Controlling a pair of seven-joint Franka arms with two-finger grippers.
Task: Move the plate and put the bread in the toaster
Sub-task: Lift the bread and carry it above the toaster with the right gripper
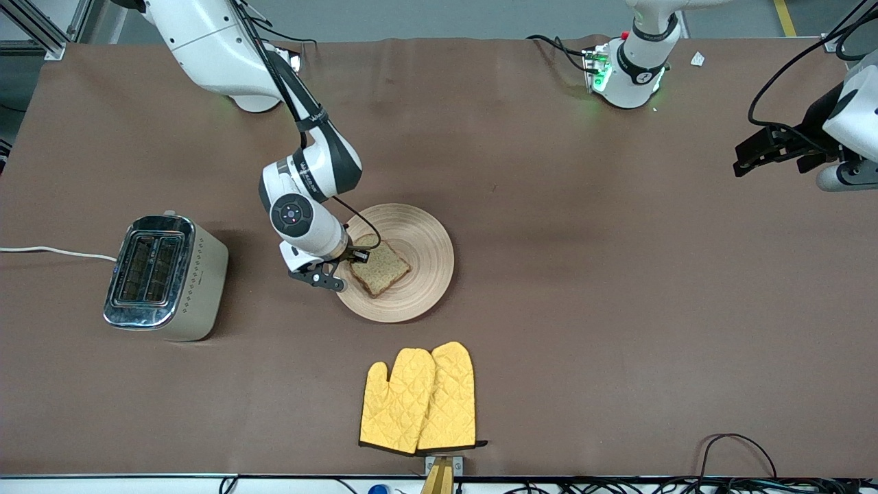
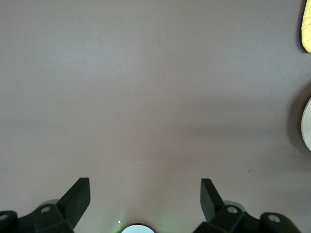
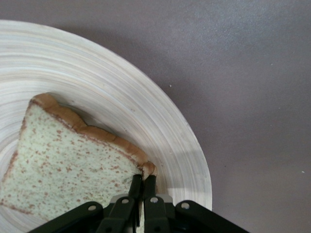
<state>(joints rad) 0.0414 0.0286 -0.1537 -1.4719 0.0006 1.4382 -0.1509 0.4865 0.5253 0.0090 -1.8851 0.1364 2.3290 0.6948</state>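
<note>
Now right tool pinched on bread corner over plate; left tool agape, empty.

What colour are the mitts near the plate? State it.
Yellow, quilted in a diamond pattern, with dark trim at the cuffs; the oven mitts show best in the front view.

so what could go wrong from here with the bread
The right pincer is shut on just one crust corner of the speckled brown bread slice, so the slice could tear or slip out when lifted off the pale wooden plate. Hanging from a corner, it may swing and miss the narrow slots of the beige chrome-topped toaster. The left pincer waits open over bare table.
</note>
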